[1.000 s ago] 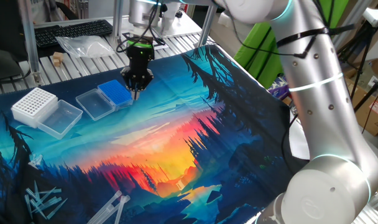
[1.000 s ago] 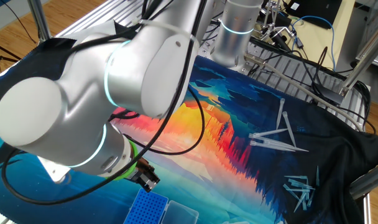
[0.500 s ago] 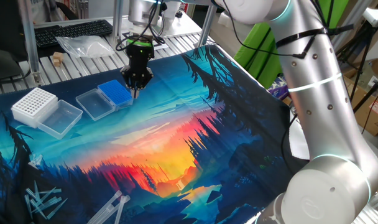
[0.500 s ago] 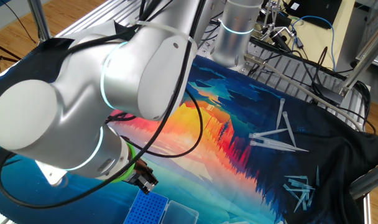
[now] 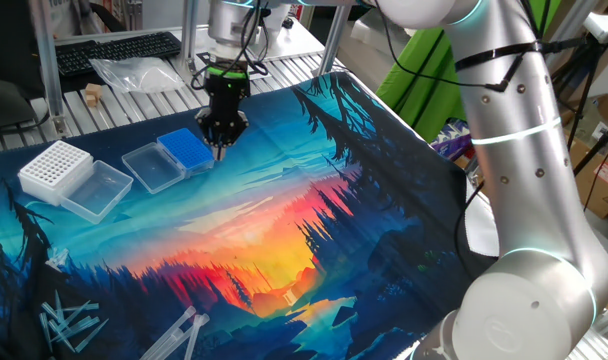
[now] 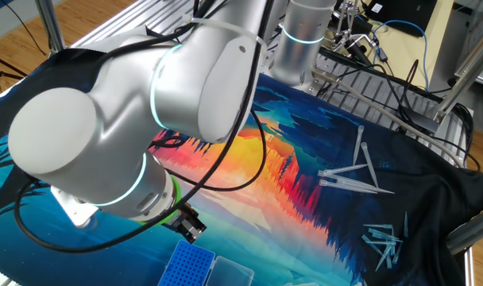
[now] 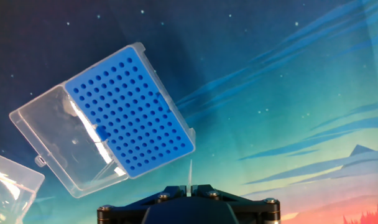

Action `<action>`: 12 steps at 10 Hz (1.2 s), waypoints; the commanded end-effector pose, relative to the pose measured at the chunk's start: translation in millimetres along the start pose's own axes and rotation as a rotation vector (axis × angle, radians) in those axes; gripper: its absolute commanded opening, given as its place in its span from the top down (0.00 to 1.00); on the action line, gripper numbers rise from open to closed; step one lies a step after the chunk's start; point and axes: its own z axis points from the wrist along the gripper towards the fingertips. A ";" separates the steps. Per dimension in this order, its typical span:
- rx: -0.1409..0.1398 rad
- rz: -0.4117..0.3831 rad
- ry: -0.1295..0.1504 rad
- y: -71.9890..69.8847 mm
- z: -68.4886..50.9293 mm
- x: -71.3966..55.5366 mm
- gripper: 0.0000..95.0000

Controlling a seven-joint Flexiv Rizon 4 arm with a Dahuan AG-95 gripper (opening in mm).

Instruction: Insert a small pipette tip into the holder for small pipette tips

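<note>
The gripper (image 5: pixel 221 150) is pinching a tip (image 7: pixel 189 172) and hanging just off the near corner of the blue holder (image 7: pixel 130 110), whose clear lid (image 7: pixel 64 143) is lying open beside it. The tip is pointing at the mat, not the grid. My read: shift over one hole, keep it upright, then descend slowly.

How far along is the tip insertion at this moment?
Done: the tool is shut on a small tip, and the blue holder has its lid open. In hand: the tip hangs just off the holder's edge, over the mat. Left: align over a hole, lower, release.
</note>
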 end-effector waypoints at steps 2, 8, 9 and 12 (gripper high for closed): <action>0.018 -0.007 -0.025 -1.3 -0.2 -4.2 1.00; 0.038 -0.033 -0.059 -10.4 -0.3 -9.9 1.00; 0.040 -0.041 -0.066 -14.7 0.2 -13.2 1.00; 0.045 -0.054 -0.088 -23.2 0.5 -18.4 1.00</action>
